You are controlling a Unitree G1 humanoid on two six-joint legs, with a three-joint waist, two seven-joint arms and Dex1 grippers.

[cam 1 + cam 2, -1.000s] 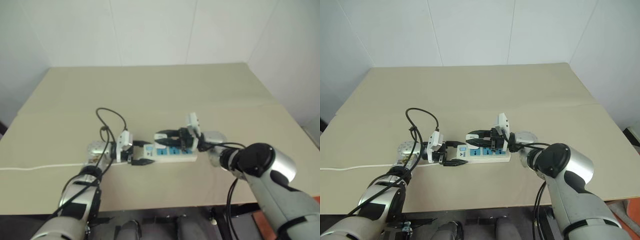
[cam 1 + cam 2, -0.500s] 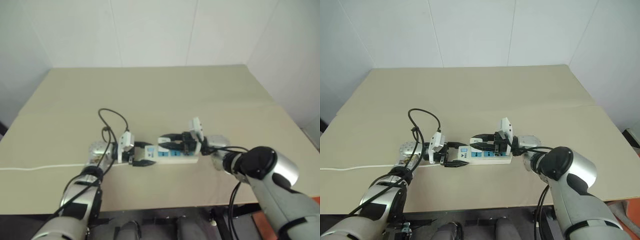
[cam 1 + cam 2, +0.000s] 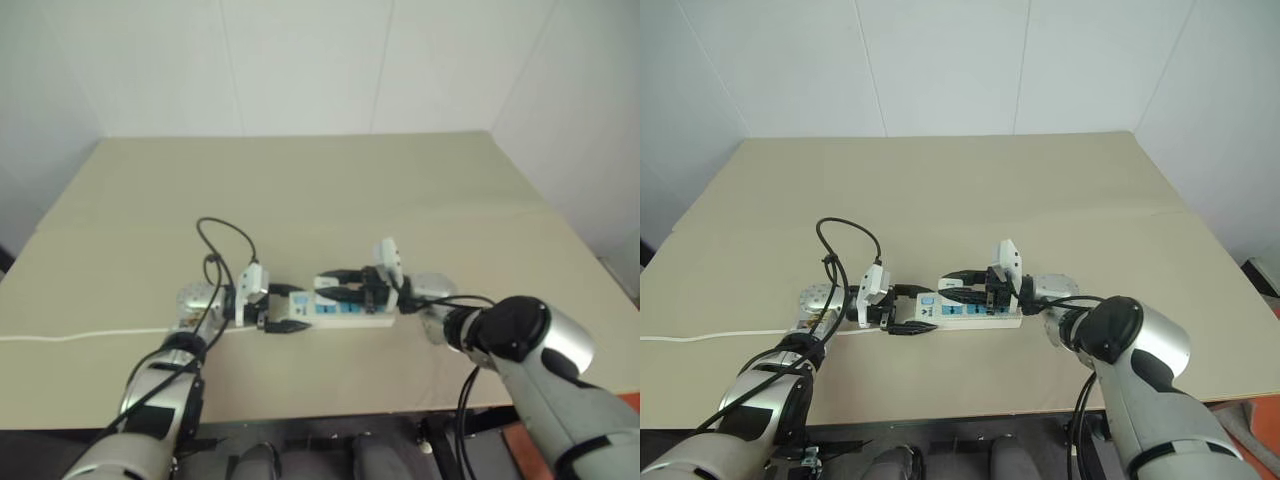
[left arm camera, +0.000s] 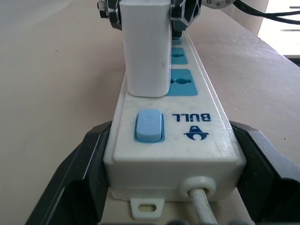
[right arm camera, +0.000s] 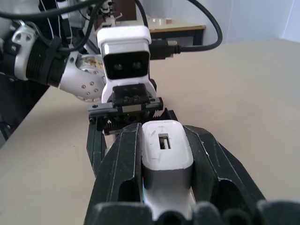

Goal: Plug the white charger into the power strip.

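My right tool (image 5: 166,187) is clamped on the white charger (image 4: 145,47), which stands at the first blue socket; my left tool (image 4: 168,187) squeezes the switch end of the power strip (image 4: 187,136) on the desk (image 3: 300,190). If I push crooked, I think the pins jam or the strip slides

- Left gripper (image 3: 908,309): points toward the robot's right, low over the table, fingers clamped on the switch end of the power strip (image 4: 187,126).
- Right gripper (image 5: 164,161): points toward the left, fingers clamped on the white charger (image 5: 165,147).
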